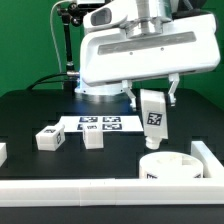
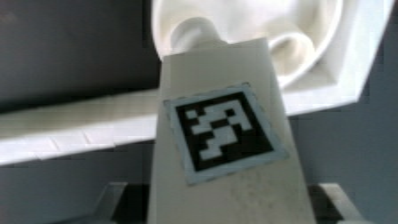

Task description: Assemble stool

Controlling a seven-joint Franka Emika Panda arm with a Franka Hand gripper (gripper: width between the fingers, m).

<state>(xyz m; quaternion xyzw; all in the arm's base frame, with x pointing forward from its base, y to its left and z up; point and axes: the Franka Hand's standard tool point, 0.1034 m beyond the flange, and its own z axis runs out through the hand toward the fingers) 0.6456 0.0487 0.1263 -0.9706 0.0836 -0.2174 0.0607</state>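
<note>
In the exterior view, one loose leg (image 1: pixel 50 137) and a second loose leg (image 1: pixel 93 138) lie on the black table (image 1: pixel 30 110) toward eight o'clock, with the marker board (image 1: pixel 100 123) just behind them. The arm descends from twelve o'clock with its wrist tilted off straight down. The gripper (image 1: pixel 153 100) has its jaws clamped on the held leg (image 1: pixel 154 118), which is nearly upright. The leg's lower end is over the round seat (image 1: pixel 172 165) at four o'clock; contact cannot be told.

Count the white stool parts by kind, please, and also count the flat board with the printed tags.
Seat: 1
Legs: 3 (one held upright over the seat, two lying loose)
Marker board: 1
Total: 5
</note>
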